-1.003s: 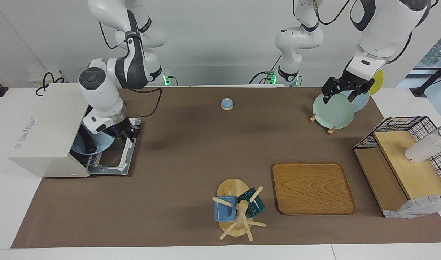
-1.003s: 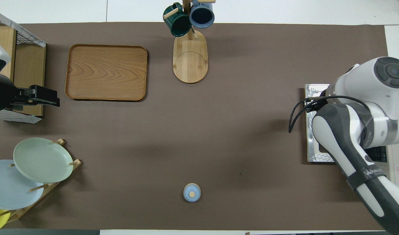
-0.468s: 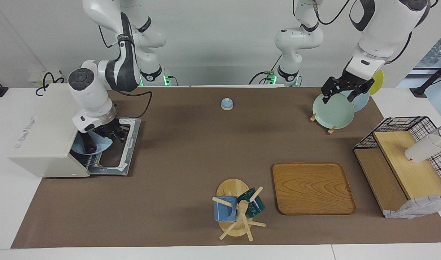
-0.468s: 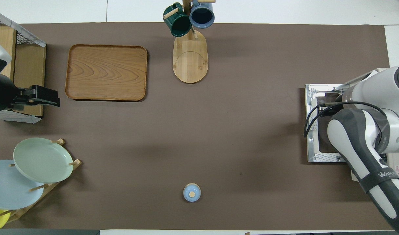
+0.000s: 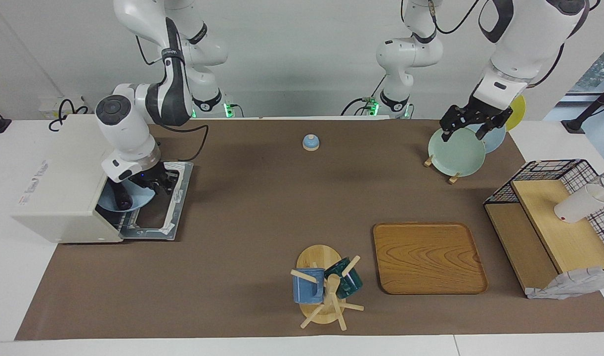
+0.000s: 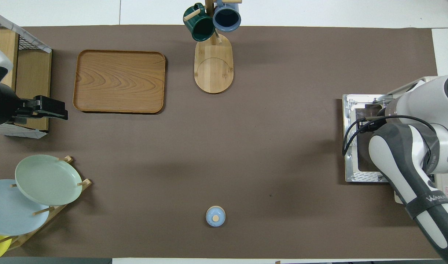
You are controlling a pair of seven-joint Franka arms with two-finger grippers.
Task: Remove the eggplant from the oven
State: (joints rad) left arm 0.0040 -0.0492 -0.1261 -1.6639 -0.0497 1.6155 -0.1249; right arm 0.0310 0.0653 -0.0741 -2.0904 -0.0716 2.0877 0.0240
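The off-white oven (image 5: 60, 188) stands at the right arm's end of the table, its door (image 5: 159, 210) folded down flat and open. Inside lies a pale blue plate (image 5: 134, 201) with the dark eggplant (image 5: 120, 198) on it. My right gripper (image 5: 153, 182) is low at the oven's mouth, just over the plate's edge and beside the eggplant; whether it touches the eggplant I cannot tell. In the overhead view the right arm (image 6: 411, 146) hides the oven's inside, and only the door (image 6: 350, 172) shows. My left gripper (image 5: 472, 124) waits open high up by the wire basket shelf's edge.
A rack of green, blue and yellow plates (image 5: 455, 153) stands near the left arm. A wooden tray (image 5: 428, 257), a mug tree (image 5: 324, 289) and a wire basket shelf (image 5: 554, 222) with a white cup (image 5: 579, 205) lie farther out. A small blue knob (image 5: 310, 142) is nearer the robots.
The right arm's hand has drawn in from over the open door toward the oven's mouth, then almost stopped. The left arm has not moved.
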